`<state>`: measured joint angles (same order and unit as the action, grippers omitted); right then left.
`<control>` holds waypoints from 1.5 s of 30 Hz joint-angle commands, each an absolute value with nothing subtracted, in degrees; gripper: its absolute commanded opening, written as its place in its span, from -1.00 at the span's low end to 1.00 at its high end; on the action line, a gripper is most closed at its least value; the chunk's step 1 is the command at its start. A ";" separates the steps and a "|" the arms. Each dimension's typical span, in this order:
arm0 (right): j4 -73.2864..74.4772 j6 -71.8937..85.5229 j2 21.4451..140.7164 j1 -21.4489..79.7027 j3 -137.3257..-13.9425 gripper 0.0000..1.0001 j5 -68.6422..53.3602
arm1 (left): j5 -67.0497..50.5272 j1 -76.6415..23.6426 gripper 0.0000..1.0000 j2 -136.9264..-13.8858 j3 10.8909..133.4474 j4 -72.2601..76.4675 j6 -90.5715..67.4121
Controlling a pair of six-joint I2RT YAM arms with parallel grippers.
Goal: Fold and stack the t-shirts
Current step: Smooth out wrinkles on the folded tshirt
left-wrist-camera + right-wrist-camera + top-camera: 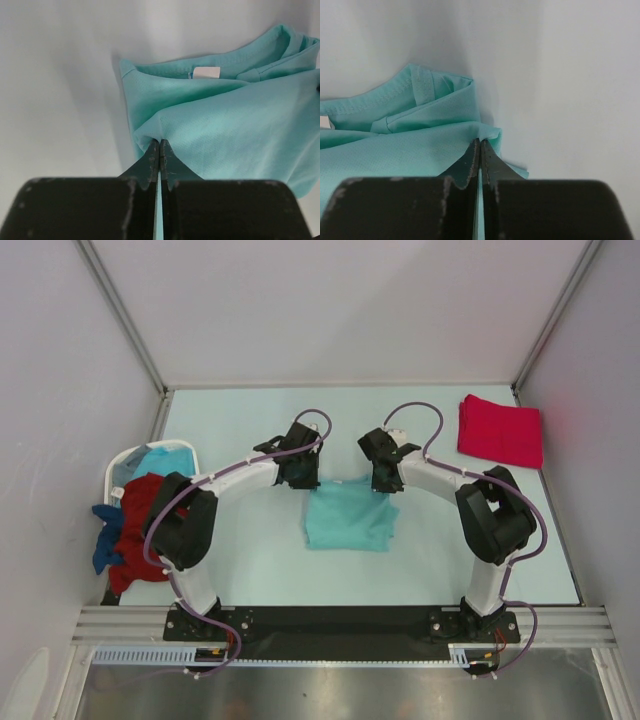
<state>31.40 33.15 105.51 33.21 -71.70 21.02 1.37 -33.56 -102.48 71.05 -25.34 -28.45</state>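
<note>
Top external view, from the near edge outward: the two arm bases sit at 6 o'clock. Just beyond them, about the middle of the pale table [250, 420], lies the light teal t-shirt [345, 525], partly folded into a rough rectangle. On its far edge the left gripper [298, 478] comes down at the 11 o'clock corner of the cloth and the right gripper [384, 480] at the 1 o'clock corner, with a strip of teal running between them. At 9 o'clock a white laundry basket [113, 477] stands at the table's side. A dark red shirt [135, 530] and a blue shirt [102, 545] spill over its near rim, and a light blue shirt [165, 460] lies inside. Farthest off, between 1 and 2 o'clock, a pinkish-red t-shirt [500, 430] lies folded flat, well apart from the teal one.

Left wrist view: the left fingers [150, 162] are pressed together, pinching a fold of teal cloth at their tips. A thin sliver of teal shows in the slit between them. Beyond the tips the shirt spreads toward 2 o'clock, with its neckband [272, 40] and a small white label [206, 73] on the far side.

Right wrist view: the right fingers [469, 162] are likewise clamped tight on a corner of the teal cloth, a sliver of it caught between them. The rest of the shirt runs off toward 9 o'clock, the neckband farthest.
</note>
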 commanded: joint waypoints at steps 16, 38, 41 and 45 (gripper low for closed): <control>33.31 32.70 104.59 33.92 -78.13 -1.00 23.64 | 1.93 -33.22 -1.00 -100.81 78.31 -26.36 -26.98; 33.49 29.88 111.00 30.24 -86.04 -1.00 23.12 | 1.23 -29.62 -1.00 -108.10 84.99 -28.21 -27.07; 33.49 29.97 112.15 29.45 -86.92 -1.00 22.68 | 1.14 -28.92 -1.00 -109.51 86.04 -28.56 -27.07; 33.40 29.62 113.29 29.09 -88.06 -1.00 22.15 | 0.88 -28.30 -1.00 -110.74 87.36 -28.74 -27.33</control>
